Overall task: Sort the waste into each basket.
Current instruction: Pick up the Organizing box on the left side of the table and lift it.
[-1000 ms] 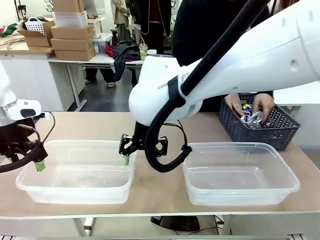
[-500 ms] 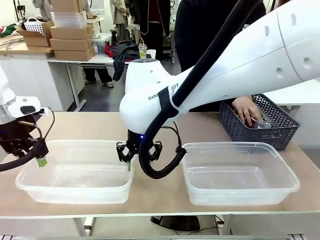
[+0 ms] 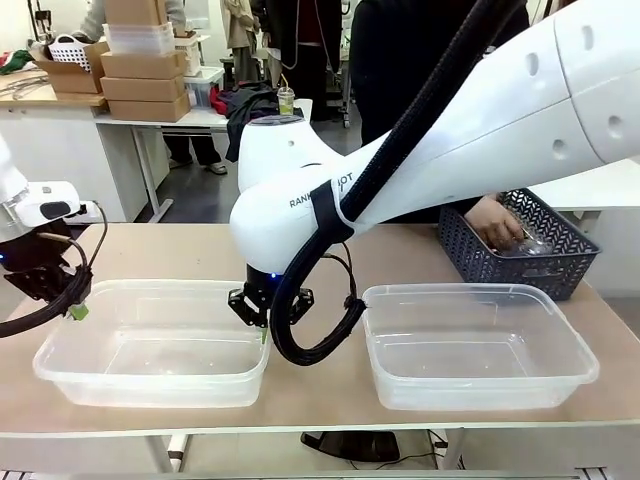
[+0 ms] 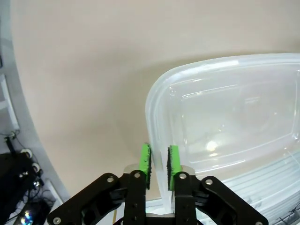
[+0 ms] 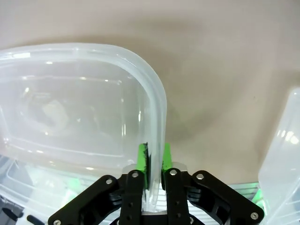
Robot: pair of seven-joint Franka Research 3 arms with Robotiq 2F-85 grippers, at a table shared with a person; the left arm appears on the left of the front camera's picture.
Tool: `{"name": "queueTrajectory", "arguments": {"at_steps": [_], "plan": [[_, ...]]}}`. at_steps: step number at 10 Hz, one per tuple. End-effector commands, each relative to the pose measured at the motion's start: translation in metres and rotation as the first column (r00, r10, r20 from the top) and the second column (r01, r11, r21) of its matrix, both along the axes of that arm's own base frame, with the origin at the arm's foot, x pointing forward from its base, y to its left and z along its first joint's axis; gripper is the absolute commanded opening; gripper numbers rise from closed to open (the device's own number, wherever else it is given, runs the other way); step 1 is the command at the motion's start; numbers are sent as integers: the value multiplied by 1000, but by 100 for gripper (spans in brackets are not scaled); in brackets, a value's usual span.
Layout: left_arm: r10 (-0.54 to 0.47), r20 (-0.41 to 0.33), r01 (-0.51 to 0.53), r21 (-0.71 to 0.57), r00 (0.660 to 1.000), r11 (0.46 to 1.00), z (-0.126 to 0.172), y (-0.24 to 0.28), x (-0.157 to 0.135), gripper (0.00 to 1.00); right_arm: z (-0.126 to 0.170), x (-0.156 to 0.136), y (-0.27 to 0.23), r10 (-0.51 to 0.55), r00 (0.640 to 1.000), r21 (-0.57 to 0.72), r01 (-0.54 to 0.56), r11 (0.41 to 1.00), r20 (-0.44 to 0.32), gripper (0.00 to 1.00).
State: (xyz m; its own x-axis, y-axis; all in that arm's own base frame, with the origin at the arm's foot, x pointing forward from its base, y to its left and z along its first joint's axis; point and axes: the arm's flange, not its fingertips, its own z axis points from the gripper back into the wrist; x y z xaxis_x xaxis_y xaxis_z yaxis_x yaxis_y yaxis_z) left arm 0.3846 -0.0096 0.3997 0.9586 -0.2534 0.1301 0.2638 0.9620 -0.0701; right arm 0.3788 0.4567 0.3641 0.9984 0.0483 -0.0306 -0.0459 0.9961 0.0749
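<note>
Beige bench (image 3: 160,250) bears a left tub (image 3: 150,284). Left end effector (image 3: 76,311) is clamped on its left rim, right end effector (image 3: 263,330) on its right rim; waste (image 3: 532,240) sits in a basket (image 3: 500,268) well to its right.

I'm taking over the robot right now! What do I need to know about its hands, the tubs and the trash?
Left gripper: fingers shut on the left rim of the left tub.
Right gripper: fingers shut on that tub's right rim.
The left tub and the right tub sit side by side on the table, with nothing in either.
Waste lies in the dark basket at the far right, where a person's hand reaches in.
Done: no waste sorted yet.
Left: all of the sorting.
</note>
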Motion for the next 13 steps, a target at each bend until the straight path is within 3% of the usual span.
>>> {"name": "queueTrajectory", "arguments": {"at_steps": [1, 6, 8, 11, 13], "plan": [[17, 10, -17, 8, 1000, 1000, -23, -1, -33, 0, 1, 3, 2, -48, 999, -36, 48, 998, 13, 0], [92, 27, -91, -20, 995, 996, 6, 0, -37, 0, 18, 12, -13, -47, 998, -26, 46, 999, -52, 0], [74, -76, -72, 23, 994, 997, 51, -11, -24, 0, 69, 16, -30, 11, 993, -9, -12, 1000, -122, 0], [28, -42, -28, 17, 999, 999, 131, -34, 13, 0, 145, 5, -51, 50, 974, -85, -70, 994, -222, 0], [43, 26, -41, -73, 999, 997, 173, -40, 13, 0, 154, -2, -64, 88, 973, -103, -112, 988, -215, 0]]}}
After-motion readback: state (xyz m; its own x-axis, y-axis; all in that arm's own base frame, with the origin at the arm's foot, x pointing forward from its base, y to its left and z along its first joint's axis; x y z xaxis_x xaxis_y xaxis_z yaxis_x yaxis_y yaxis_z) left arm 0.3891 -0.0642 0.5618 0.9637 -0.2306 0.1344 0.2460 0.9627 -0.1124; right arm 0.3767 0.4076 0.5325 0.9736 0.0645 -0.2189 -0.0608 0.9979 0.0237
